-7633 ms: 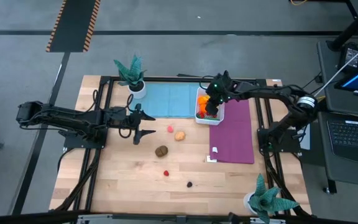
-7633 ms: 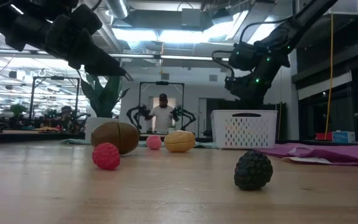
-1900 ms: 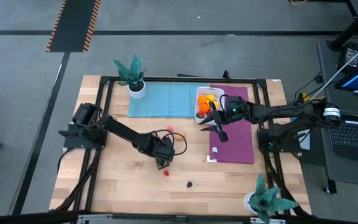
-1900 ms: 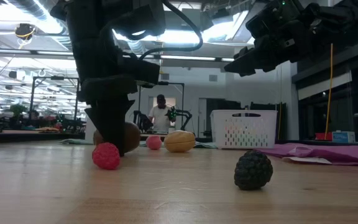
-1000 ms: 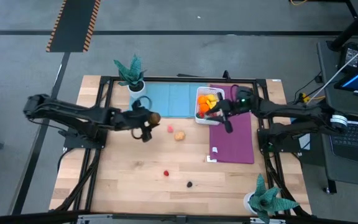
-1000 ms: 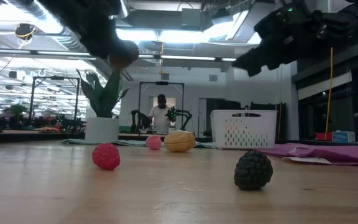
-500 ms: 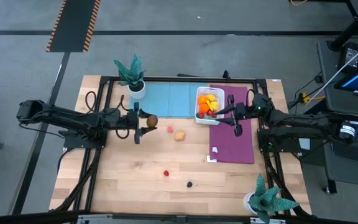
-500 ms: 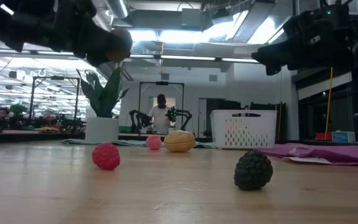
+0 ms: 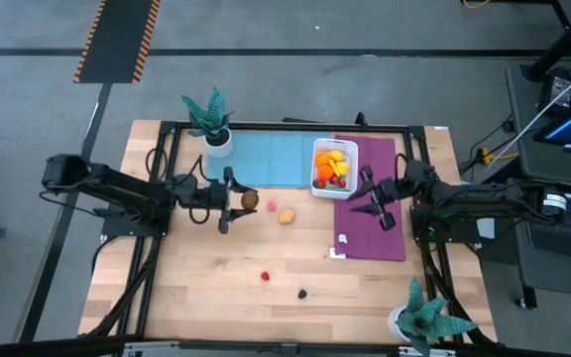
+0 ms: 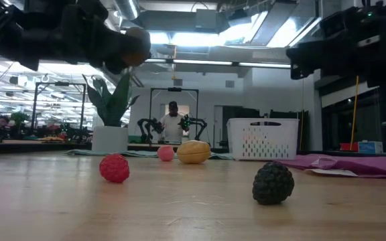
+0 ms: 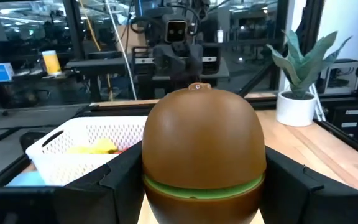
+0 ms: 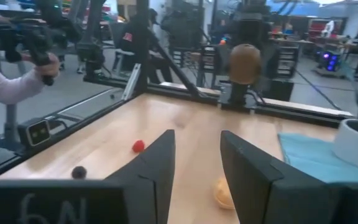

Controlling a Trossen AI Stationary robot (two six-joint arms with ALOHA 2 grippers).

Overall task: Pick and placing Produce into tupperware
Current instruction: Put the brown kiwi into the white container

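Left hand [image 9: 238, 201] holds brown fruit [image 9: 249, 200] mid-table, aloft.

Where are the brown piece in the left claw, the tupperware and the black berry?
brown piece [image 11: 204, 146]: left wrist view, middle of its shell.
tupperware [image 9: 317, 191]: high view, bottom-left rim.
black berry [image 10: 273, 183]: low view, its centre.

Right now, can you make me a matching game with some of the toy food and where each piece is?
Things:
1. brown fruit
2. red berry
3. black berry
4. yellow and orange pieces

Places:
A. inside the white tupperware
B. held up in the left pincer
C. on the bare wood, nearest the table's front edge
D. on the bare wood, just beside the black one

Pairs: 1-B, 2-D, 3-C, 4-A
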